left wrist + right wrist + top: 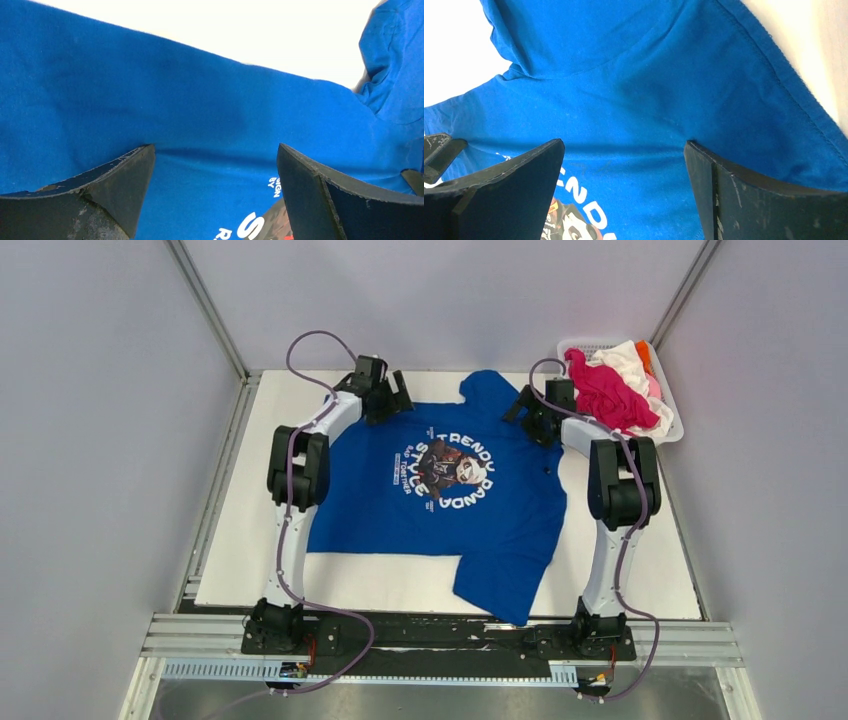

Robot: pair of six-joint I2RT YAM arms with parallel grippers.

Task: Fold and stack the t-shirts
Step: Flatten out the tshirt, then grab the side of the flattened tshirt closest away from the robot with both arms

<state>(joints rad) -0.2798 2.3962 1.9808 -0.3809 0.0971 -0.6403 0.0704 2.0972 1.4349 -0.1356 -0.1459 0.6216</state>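
Trouble looks likeliest at the far edge of the royal blue cloth t-shirt with the round white-lettered panda print (440, 490), which lies spread print-up on the white bench (240, 550). One sleeve is crumpled there, and a pinch could catch a single layer or trap that crease in the fold. Its other sleeve reaches the bench's near edge and may drag. The left arm (297, 470) and right arm (620, 485) stretch forward, wrists turned inward. The left fingers (397, 397) and right fingers (524, 408) gape wide just over the cloth, holding nothing.
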